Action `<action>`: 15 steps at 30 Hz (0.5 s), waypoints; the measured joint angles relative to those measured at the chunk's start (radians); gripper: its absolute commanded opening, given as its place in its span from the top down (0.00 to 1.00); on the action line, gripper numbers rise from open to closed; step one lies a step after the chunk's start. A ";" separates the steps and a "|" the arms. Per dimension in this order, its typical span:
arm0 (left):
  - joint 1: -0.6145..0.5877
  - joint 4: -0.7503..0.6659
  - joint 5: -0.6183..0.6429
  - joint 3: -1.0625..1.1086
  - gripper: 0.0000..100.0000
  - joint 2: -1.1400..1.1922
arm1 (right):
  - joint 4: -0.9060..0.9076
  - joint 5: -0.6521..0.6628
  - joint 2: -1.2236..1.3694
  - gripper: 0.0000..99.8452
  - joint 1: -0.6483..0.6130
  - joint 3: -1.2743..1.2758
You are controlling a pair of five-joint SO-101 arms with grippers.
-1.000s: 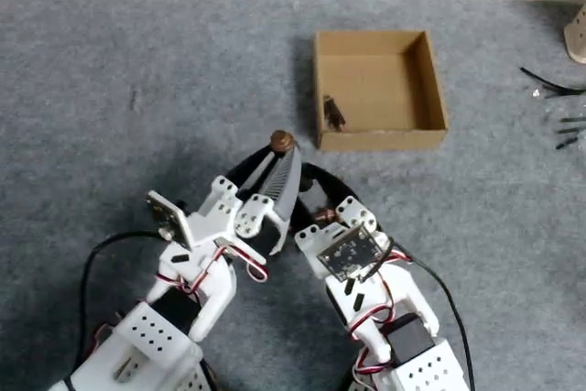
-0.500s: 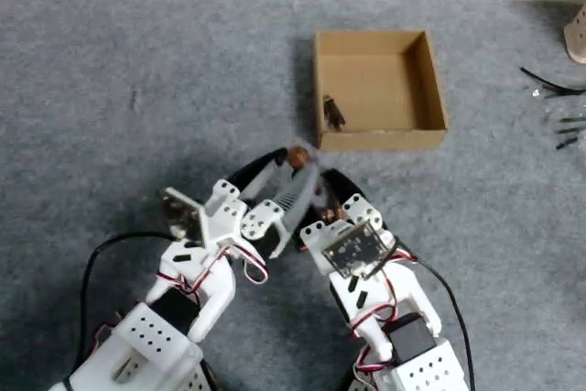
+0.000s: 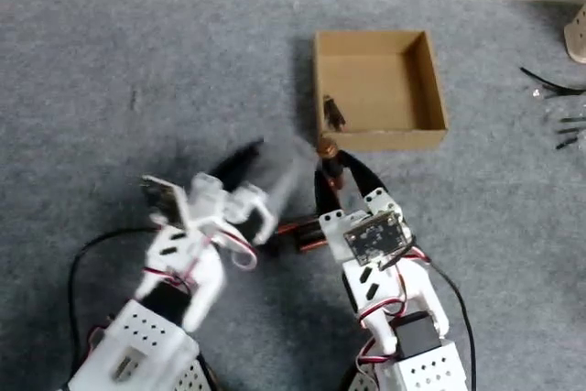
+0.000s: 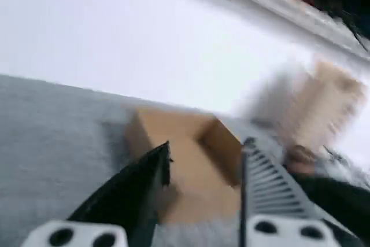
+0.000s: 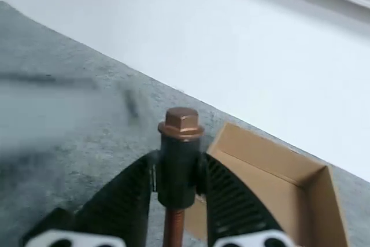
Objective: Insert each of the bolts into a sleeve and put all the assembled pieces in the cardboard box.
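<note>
Holding the sleeve point(image 5: 179, 148) clamped in the right gripper point(image 5: 177, 169), with the bolt point(image 5: 181, 122) seated through it, head up, just short of the cardboard box point(image 3: 380, 141) front wall. Lift clear of the rim before opening. Release low, beside the assembled piece point(image 3: 333, 114) already inside. Keep the squeeze on the sleeve to stop the bolt sliding out. Left gripper point(image 4: 206, 160) wide, empty. Versus a second ago: no more left-side grip near the bolt head, left arm off to its own side, assembly closer to the box.
</note>
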 measured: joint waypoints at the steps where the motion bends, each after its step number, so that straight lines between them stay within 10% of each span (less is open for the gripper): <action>1: -0.032 0.002 0.020 0.000 0.96 -0.018 | 0.000 0.000 0.000 1.00 0.011 0.000; 8: -0.084 0.023 -0.060 0.040 0.99 -0.172 | 0.000 0.000 0.000 1.00 0.078 0.000; 15: -0.081 0.414 -0.623 0.028 0.99 -0.195 | 0.064 0.000 0.000 1.00 0.092 0.000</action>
